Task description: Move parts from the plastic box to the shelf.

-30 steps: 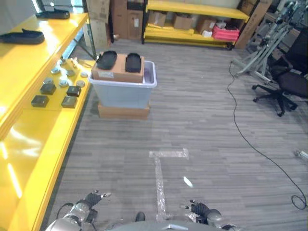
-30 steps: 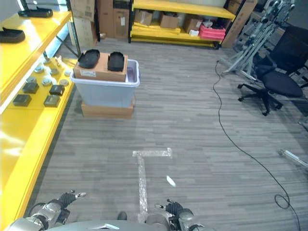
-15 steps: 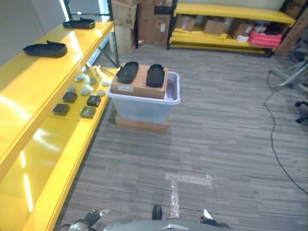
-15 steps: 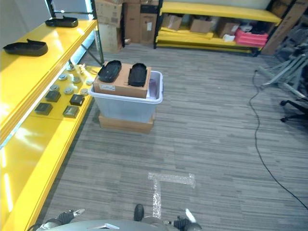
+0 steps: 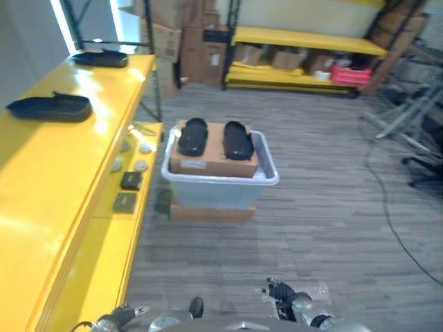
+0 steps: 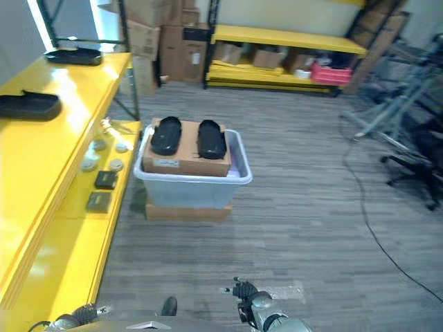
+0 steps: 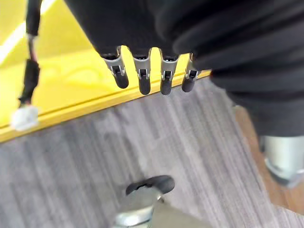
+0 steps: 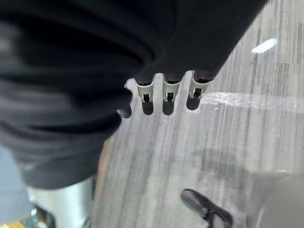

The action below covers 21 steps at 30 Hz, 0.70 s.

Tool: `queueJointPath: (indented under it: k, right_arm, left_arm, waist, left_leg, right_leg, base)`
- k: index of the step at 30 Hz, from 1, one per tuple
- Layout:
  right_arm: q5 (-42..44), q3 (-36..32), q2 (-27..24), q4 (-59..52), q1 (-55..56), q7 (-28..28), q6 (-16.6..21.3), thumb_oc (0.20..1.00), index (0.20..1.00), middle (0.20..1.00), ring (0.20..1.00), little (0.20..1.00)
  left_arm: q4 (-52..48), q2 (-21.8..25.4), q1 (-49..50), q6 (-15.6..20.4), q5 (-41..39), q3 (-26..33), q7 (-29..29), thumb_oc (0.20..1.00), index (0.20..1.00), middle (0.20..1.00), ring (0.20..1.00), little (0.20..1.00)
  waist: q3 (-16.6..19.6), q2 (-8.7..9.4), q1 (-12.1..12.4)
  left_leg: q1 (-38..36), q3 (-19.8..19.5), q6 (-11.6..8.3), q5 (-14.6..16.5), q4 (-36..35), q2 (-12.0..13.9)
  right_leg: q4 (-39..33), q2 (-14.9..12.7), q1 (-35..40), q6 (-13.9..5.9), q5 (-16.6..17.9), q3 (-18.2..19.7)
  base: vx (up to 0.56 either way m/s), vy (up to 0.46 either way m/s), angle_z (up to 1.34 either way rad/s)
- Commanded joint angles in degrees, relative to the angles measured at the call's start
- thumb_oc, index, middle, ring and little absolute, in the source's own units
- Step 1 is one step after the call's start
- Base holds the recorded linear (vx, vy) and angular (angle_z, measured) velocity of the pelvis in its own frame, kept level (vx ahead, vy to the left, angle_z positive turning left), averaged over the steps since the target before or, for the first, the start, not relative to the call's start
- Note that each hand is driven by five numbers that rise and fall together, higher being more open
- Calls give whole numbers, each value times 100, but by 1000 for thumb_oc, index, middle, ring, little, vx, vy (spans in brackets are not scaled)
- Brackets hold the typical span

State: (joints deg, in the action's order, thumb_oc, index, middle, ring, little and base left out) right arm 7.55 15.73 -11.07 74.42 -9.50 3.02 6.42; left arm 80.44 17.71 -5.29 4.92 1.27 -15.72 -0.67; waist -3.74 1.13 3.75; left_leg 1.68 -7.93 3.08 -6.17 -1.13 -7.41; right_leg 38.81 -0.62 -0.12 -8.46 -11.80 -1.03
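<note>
Left hand [image 7: 152,76] and right hand [image 8: 166,97] are seen low over the floor, fingers relaxed, nothing held. Two black parts [image 5: 194,136] lie on a cardboard box [image 5: 214,160] in the plastic box [image 5: 221,187], beside the yellow shelf [image 5: 62,180].

The shelf [image 5: 62,180] is bright yellow. The plastic box [image 5: 220,188] is pale translucent grey-blue, with a brown cardboard box [image 5: 214,158] carrying two black parts [image 5: 192,135]. The floor [image 5: 325,228] is grey and streaked.
</note>
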Motion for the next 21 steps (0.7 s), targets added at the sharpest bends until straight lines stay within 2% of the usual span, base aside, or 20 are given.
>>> queueJointPath:
  k: [1, 2, 3, 4, 5, 6, 8, 9, 11, 12, 14, 15, 16, 18, 19, 20, 21]
  right_arm:
    - [203, -82, -424, -31, -98, -98, 36, 1000, 1000, 1000, 1000, 1000]
    - [203, -83, -425, -31, -97, -98, 36, 1000, 1000, 1000, 1000, 1000]
    - [168, -126, -460, 21, -95, -120, 25, 1000, 1000, 1000, 1000, 1000]
    - [165, -153, -469, 47, -94, -154, 19, 1000, 1000, 1000, 1000, 1000]
    - [165, -153, -470, 47, -94, -154, 19, 1000, 1000, 1000, 1000, 1000]
    - [193, -219, -489, 88, -80, -184, 7, 1000, 1000, 1000, 1000, 1000]
    - [202, -257, -494, 118, -31, -188, -8, 1000, 1000, 1000, 1000, 1000]
    - [209, -269, -486, 182, 58, -166, -4, 1000, 1000, 1000, 1000, 1000]
    - [198, -246, -485, 213, 90, -152, -2, 1000, 1000, 1000, 1000, 1000]
    - [143, -179, -531, 260, 157, -139, 7, 1000, 1000, 1000, 1000, 1000]
    - [174, -182, -585, 311, 151, -173, 15, 1000, 1000, 1000, 1000, 1000]
    - [174, -183, -586, 312, 149, -173, 15, 1000, 1000, 1000, 1000, 1000]
    - [165, -181, -644, 342, 175, -202, 15, 1000, 1000, 1000, 1000, 1000]
    - [208, -246, -722, 381, 222, -241, 13, 1000, 1000, 1000, 1000, 1000]
    - [208, -247, -723, 381, 222, -241, 13, 1000, 1000, 1000, 1000, 1000]
    - [177, -306, -854, 438, 206, -242, -16, 1000, 1000, 1000, 1000, 1000]
    - [147, -308, -870, 426, 201, -240, -14, 1000, 1000, 1000, 1000, 1000]
  left_arm:
    - [46, -110, -244, 83, -190, 268, -186, 1000, 1000, 1000, 1000, 1000]
    - [45, -111, -243, 83, -190, 267, -186, 1000, 1000, 1000, 1000, 1000]
    - [13, -113, -317, 124, -233, 242, -205, 1000, 1000, 1000, 1000, 1000]
    - [-5, -131, -340, 140, -265, 223, -214, 1000, 1000, 1000, 1000, 1000]
    - [-5, -132, -340, 140, -266, 222, -214, 1000, 1000, 1000, 1000, 1000]
    - [-31, -166, -389, 161, -311, 183, -210, 1000, 1000, 1000, 1000, 1000]
    - [-48, -228, -378, 188, -335, 150, -197, 1000, 1000, 1000, 1000, 1000]
    - [-41, -333, -339, 191, -270, 65, -140, 1000, 1000, 1000, 1000, 1000]
    - [-21, -353, -314, 187, -249, 45, -139, 1000, 1000, 1000, 1000, 1000]
    - [-2, -483, -257, 147, -298, 56, -124, 1000, 1000, 1000, 1000, 1000]
    - [-12, -583, -268, 135, -398, 49, -88, 1000, 1000, 1000, 1000, 1000]
    - [-11, -583, -269, 135, -398, 49, -88, 1000, 1000, 1000, 1000, 1000]
    - [-56, -662, -275, 128, -340, -59, -53, 1000, 1000, 1000, 1000, 1000]
    - [-98, -684, -283, 139, -344, -55, -81, 1000, 1000, 1000, 1000, 1000]
    - [-98, -684, -282, 139, -344, -55, -81, 1000, 1000, 1000, 1000, 1000]
    - [-74, -706, -258, 142, -310, -22, -73, 1000, 1000, 1000, 1000, 1000]
    - [-51, -688, -215, 147, -272, 10, -62, 1000, 1000, 1000, 1000, 1000]
  waist:
    - [-287, -239, 7]
    - [-302, -242, 3]
    - [-274, -239, -49]
    - [-282, -235, -81]
    - [-289, -239, -74]
    - [-304, -242, -135]
    - [-309, -214, -229]
    - [-279, -157, -273]
    - [-269, -151, -277]
    - [-298, -142, -288]
    - [-401, -121, -272]
    - [-402, -122, -278]
    - [-485, -79, -278]
    - [-523, -24, -285]
    - [-525, -24, -283]
    - [-471, -22, -202]
    - [-412, -53, -195]
  left_leg:
    - [-89, -119, -210, 486, 68, 665]
    - [-112, -123, -213, 491, 62, 669]
    - [-252, -103, -295, 580, -117, 804]
    - [-327, -100, -337, 625, -167, 860]
    - [-343, -95, -338, 628, -175, 867]
    - [-419, -113, -397, 703, -192, 947]
    - [-552, -120, -507, 784, -199, 1095]
    - [-658, -153, -616, 840, -156, 1276]
    - [-684, -163, -657, 838, -138, 1371]
    - [-496, -349, -727, 807, 256, 1524]
    - [-233, -430, -743, 635, 721, 1550]
    - [-225, -438, -744, 639, 731, 1548]
    - [-78, -389, -744, 310, 1013, 1622]
    - [-4, -94, -751, 210, 1043, 1666]
    - [-9, -92, -751, 209, 1040, 1666]
    - [55, -349, -702, 616, 889, 1043]
    - [57, -351, -616, 723, 753, 789]
  right_leg:
    - [-2592, -697, 99, 191, 740, -898]
    - [-2606, -691, 128, 194, 739, -905]
    - [-3224, -890, 10, 185, 1000, -920]
    - [-3419, -950, -61, 148, 1135, -835]
    - [-3426, -942, -48, 150, 1137, -831]
    - [-3596, -1026, -204, 84, 1308, -679]
    - [-3630, -1047, -314, 8, 1436, -480]
    - [-3527, -911, -327, 45, 1315, -442]
    - [-3464, -840, -340, 83, 1272, -483]
    - [-3376, -684, -280, 245, 1058, -557]
    - [-3298, -574, -186, 383, 895, -672]
    - [-3296, -576, -185, 383, 892, -679]
    - [-3260, -481, -81, 492, 831, -755]
    - [-3366, -493, 40, 532, 805, -879]
    - [-3368, -493, 44, 532, 805, -878]
    - [-3635, -488, 181, 493, 846, -911]
    - [-3756, -440, 224, 481, 880, -904]
  base:
    - [227, -123, -18]
    - [279, -230, -14]
    - [214, -194, -23]
    - [213, -193, -5]
    - [176, -175, -21]
    - [172, -176, -11]
    - [311, -376, -2]
    - [355, -504, 24]
    - [232, -407, 31]
    - [165, -454, 28]
    - [128, -417, 35]
    - [124, -355, 42]
    - [126, -327, 42]
    - [130, -291, 33]
    - [209, -280, 30]
    - [224, -243, 27]
    - [285, -270, 16]
